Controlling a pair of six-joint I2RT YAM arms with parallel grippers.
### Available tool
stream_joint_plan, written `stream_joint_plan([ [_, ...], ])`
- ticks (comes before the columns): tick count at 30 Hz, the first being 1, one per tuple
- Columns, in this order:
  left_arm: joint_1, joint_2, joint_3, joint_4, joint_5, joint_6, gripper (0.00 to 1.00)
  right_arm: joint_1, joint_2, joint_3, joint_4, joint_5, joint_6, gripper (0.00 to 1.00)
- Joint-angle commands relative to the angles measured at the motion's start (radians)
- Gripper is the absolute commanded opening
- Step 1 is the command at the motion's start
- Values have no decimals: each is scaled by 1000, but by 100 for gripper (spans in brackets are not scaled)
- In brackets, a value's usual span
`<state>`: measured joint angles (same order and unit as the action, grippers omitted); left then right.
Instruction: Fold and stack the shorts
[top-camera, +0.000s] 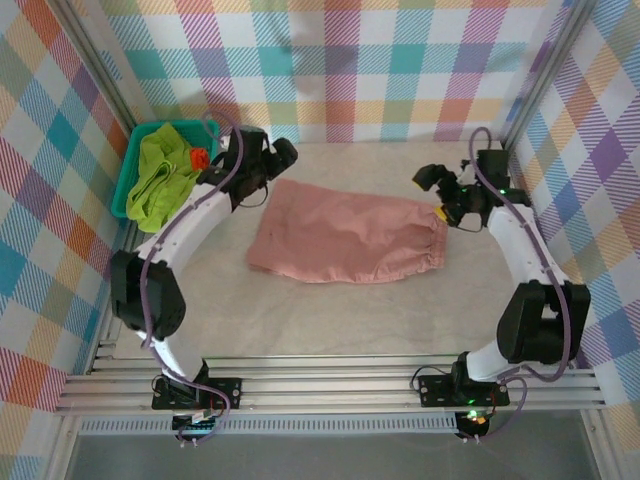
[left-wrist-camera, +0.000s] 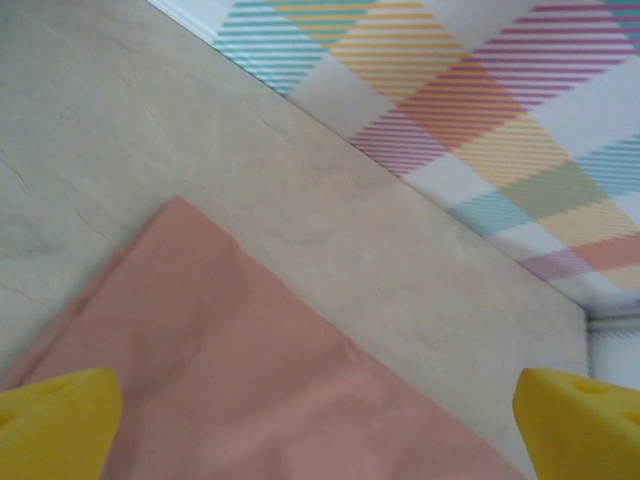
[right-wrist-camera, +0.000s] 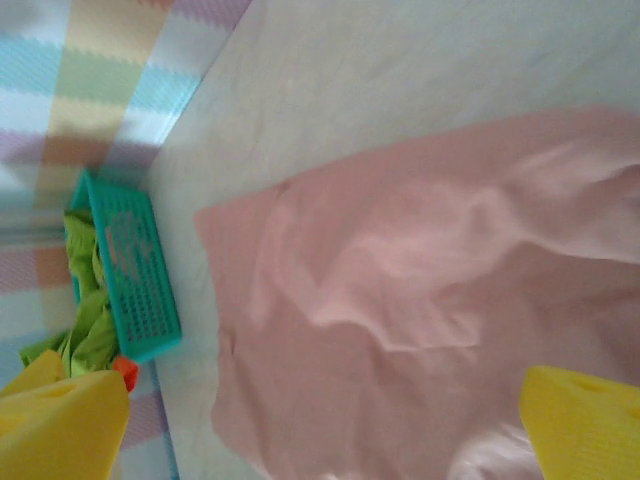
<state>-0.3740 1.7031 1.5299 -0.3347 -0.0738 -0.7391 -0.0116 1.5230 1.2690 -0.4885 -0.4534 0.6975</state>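
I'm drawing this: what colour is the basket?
Teal basket, clearest in the right wrist view.

no legible text, no labels, brands, numbers or signs readable on anything

Bright, even light from overhead fills the sharp top view, leaving only faint, soft-edged shadows on the pale beige desk (top-camera: 330, 320). The wrist views are softer and hazier. In them the dusty pink cloth shorts (right-wrist-camera: 420, 300) look washed out, with a pale sheen across their folds, and the left gripper (left-wrist-camera: 320, 430) has blurred, out-of-focus yellow fingertips (left-wrist-camera: 60, 420).
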Motion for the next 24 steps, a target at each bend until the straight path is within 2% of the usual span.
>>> stream_joint_plan([
  [1, -40, -5, -145, 131, 44, -49, 100, 26, 124, 49, 22, -57, -23, 99],
  [7, -95, 18, -355, 245, 44, -116, 100, 24, 333, 145, -19, -18, -72, 100],
  [13, -113, 24, -537, 317, -43, -123, 100, -13, 462, 165, -12, 3, -74, 99],
  [19, -114, 0, -693, 361, -83, -155, 100, -37, 555, 198, -46, -6, -65, 99],
  [24, -127, -59, -810, 399, -101, -198, 100, -39, 550, 186, -24, -60, -62, 99],
])
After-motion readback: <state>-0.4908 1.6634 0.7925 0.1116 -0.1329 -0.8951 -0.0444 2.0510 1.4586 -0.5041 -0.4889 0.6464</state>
